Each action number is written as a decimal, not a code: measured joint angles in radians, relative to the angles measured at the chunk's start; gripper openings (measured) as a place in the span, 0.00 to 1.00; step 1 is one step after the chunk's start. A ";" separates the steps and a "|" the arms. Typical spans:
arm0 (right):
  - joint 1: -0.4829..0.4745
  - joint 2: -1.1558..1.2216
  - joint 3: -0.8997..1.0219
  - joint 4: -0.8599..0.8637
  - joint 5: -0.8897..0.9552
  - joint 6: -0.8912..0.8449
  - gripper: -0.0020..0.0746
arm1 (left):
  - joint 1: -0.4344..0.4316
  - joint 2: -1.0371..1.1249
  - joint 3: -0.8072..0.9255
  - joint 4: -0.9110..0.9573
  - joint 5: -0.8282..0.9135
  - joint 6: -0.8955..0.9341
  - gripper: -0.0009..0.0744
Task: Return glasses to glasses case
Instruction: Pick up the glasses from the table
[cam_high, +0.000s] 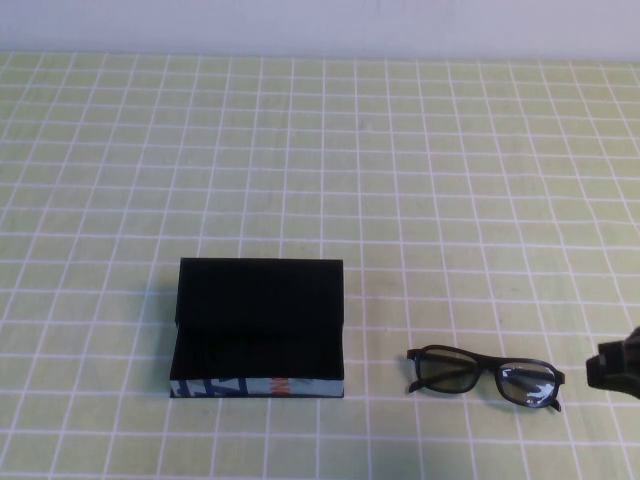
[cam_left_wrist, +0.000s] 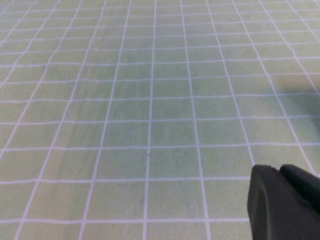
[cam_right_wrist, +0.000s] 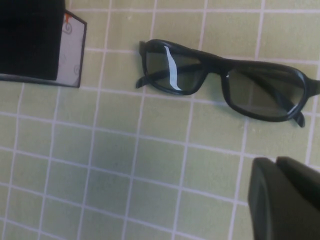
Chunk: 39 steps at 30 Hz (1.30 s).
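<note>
– High view first: what's on the tabletop (cam_high: 420, 170)?

– A green cloth with a white grid covers it. The glasses case (cam_high: 260, 330) sits left of centre toward the near edge, lid tipped back and open, black inside, its printed front edge in blue, white and orange facing the robot. The glasses (cam_high: 485, 375) lie to its right, near it but not touching, folded flat on the cloth with the dark lenses catching a bit of light.

– And the right hand (cam_high: 615, 368)?

– Only a dark piece of it pokes in at the right edge of the high view, just beside the glasses and apart from them. From the right wrist camera you see one black part of the hand (cam_right_wrist: 285, 200) low over the cloth, with the glasses (cam_right_wrist: 225, 80) in front of it and a corner of the case (cam_right_wrist: 42, 42) further off. Whether that hand is apart or together I cannot tell.

– The left hand?

– It doesn't appear from above. The left wrist camera shows a black bit of it (cam_left_wrist: 282, 202) over bare grid cloth, nothing near it. Again I cannot tell if it is apart or together.
</note>
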 joint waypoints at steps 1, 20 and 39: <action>0.011 0.031 -0.018 -0.002 0.005 -0.011 0.01 | 0.000 0.000 0.000 0.000 0.000 0.000 0.01; 0.316 0.443 -0.290 -0.176 0.050 -0.435 0.01 | 0.000 0.000 0.000 0.000 0.000 0.000 0.01; 0.317 0.720 -0.511 -0.403 0.148 -0.628 0.48 | 0.000 0.000 0.000 0.000 0.000 0.000 0.01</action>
